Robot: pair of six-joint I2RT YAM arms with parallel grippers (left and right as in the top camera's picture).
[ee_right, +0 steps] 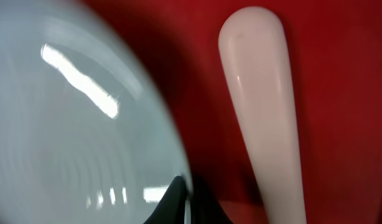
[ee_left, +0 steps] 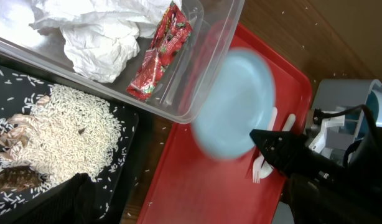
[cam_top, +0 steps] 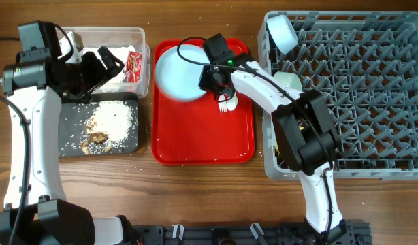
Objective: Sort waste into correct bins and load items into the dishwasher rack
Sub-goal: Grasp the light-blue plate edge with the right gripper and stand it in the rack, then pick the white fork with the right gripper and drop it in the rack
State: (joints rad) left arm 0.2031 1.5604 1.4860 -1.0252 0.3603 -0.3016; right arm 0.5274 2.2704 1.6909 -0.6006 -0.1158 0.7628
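The right gripper (cam_top: 214, 76) is clamped on the rim of the one pale blue round plate (cam_top: 180, 71) over the flat red serving tray (cam_top: 202, 139). One white plastic fork (cam_top: 226, 104) and one white plastic spoon (ee_left: 289, 121) lie just beside its fingers. The left gripper (cam_top: 107, 62), spread and empty, hangs above the clear plastic rectangular tub (ee_left: 203, 68), which holds one crumpled white paper napkin (ee_left: 104, 43) and one small red shiny snack wrapper (ee_left: 160, 53). Beside the tub, the shallow black rectangular tray (cam_top: 66, 146) carries loose white rice scraps (ee_left: 60, 130).

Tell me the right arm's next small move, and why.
Probably lift the pale blue plate straight up off the red tray before swinging to the dishwasher rack. The right gripper seems closed on its rim, and the white fork lies close beside it.
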